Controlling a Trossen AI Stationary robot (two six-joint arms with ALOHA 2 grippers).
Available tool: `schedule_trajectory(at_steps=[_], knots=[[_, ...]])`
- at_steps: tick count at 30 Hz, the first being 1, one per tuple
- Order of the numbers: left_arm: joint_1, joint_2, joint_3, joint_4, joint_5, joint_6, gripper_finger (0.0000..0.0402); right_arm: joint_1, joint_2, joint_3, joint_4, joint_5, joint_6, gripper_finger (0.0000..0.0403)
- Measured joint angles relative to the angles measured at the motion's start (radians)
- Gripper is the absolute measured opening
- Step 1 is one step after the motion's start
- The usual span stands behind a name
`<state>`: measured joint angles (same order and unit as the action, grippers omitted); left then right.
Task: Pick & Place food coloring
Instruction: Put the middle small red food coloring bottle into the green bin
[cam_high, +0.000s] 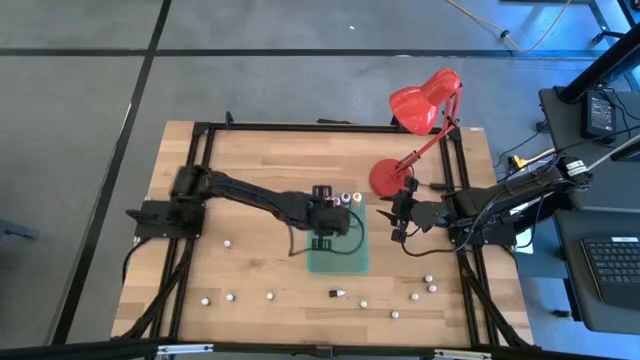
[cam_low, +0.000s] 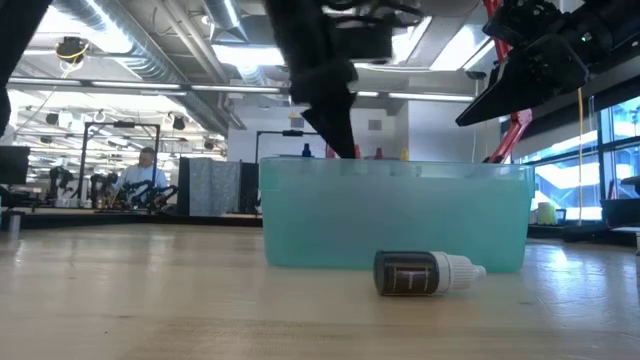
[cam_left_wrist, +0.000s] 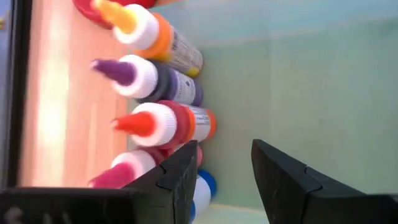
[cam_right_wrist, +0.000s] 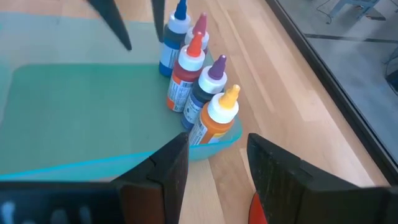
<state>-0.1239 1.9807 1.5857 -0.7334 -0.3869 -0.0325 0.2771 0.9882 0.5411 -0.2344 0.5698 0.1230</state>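
One dark food coloring bottle (cam_low: 428, 273) lies on its side on the bare wood, white cap to one end, just in front of the near wall of the translucent green bin (cam_low: 395, 215) and apart from it. Five more bottles stand upright in a row inside that bin, against its far wall: blue (cam_right_wrist: 173, 42), pink (cam_right_wrist: 199, 33), red (cam_right_wrist: 185, 71), purple (cam_right_wrist: 206, 89) and orange (cam_right_wrist: 214, 117), each touching its neighbour. Their row fills one edge only; the rest of the bin floor is open.

Left gripper (cam_high: 325, 240) points down above the bin, beside the row at its blue and pink end. Its fingers (cam_left_wrist: 283, 180) stand moderately apart and nothing sits between them.

Right gripper (cam_high: 398, 228) hangs above the table just outside the bin, on the side nearest the orange bottle. Its fingers (cam_right_wrist: 278, 174) are likewise moderately apart and hold nothing.

Red lamp (cam_high: 420, 125) has its round base (cam_high: 389, 178) on the wood close to the bin's far corner and close to the right gripper, narrowing the room there.

Small whitish pieces (cam_high: 229, 297) are scattered on the table (cam_high: 250, 160) toward the near edge, well apart from the bin, with open wood between them.
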Motion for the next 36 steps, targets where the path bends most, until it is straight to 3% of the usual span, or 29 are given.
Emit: schedule_trajectory(at_steps=[9, 18, 24, 30, 32, 36], knots=[[-0.001, -0.415, -0.550, 0.640, 0.097, 0.007, 0.0144, 0.000, 0.000, 0.000, -0.003, -0.004, 0.004, 0.0165], [-0.005, -0.788, -1.046, 1.207, 0.096, 0.038, 0.0144, 0.000, 0.001, 0.025, -0.008, -0.028, 0.008, 0.0184], [0.017, -0.933, -1.184, 1.260, 0.080, 0.036, 0.0146, 0.000, 0.001, 0.161, -0.109, -0.158, 0.147, 0.0273], [0.017, -0.964, -1.234, 1.252, 0.058, 0.056, 0.0144, 0.039, 0.000, 0.251, -0.137, -0.488, 0.230, 0.0325], [0.017, -0.959, -1.234, 1.254, 0.042, 0.083, 0.0145, 0.072, 0.001, 0.255, -0.185, -0.504, 0.310, 0.0326], [0.018, -0.958, -1.234, 1.253, 0.038, 0.088, 0.0144, 0.129, 0.004, 0.276, -0.436, -0.474, 0.694, 0.0316]])
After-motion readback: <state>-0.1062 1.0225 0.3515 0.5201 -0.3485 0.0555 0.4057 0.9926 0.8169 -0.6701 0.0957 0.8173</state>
